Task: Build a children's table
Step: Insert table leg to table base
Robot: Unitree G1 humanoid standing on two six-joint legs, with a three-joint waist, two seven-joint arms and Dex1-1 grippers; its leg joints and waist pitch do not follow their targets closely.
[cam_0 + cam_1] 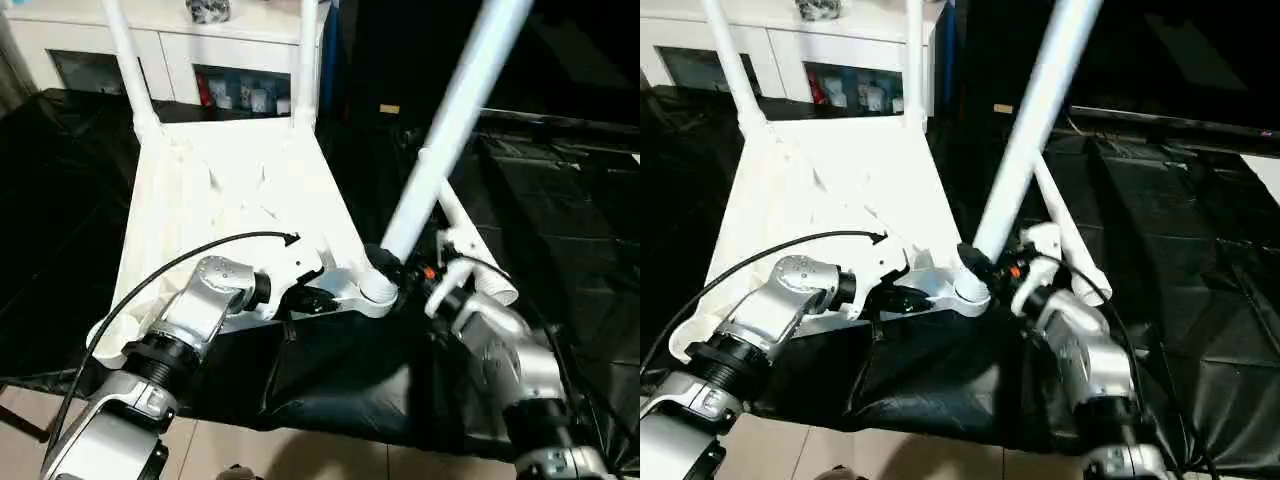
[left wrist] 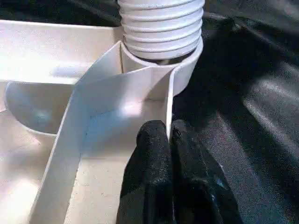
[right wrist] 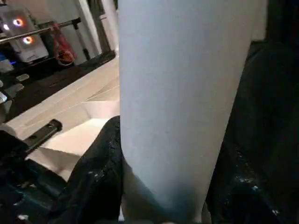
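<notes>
The children's table top (image 1: pixel 230 190) lies upside down on a black cloth, ribs facing up. Two white legs (image 1: pixel 125 55) (image 1: pixel 305 60) stand upright in its far corner sockets. A third leg (image 1: pixel 450 120) leans to the right with its threaded end (image 2: pixel 161 28) in the near right socket (image 1: pixel 378 288). My right gripper (image 1: pixel 405 268) is shut on this leg just above the socket, a finger (image 3: pixel 100 163) on each side. My left gripper (image 1: pixel 318 298) is shut on the thin edge wall beside that socket, fingers (image 2: pixel 152 149) together. Another leg (image 1: pixel 470 250) lies on the cloth to the right.
A white glass-door cabinet (image 1: pixel 180 50) stands behind the table top. The black cloth (image 1: pixel 560 200) covers the work surface, and its near edge hangs over a tan floor (image 1: pixel 300 450). A black cable (image 1: pixel 200 250) arches over my left forearm.
</notes>
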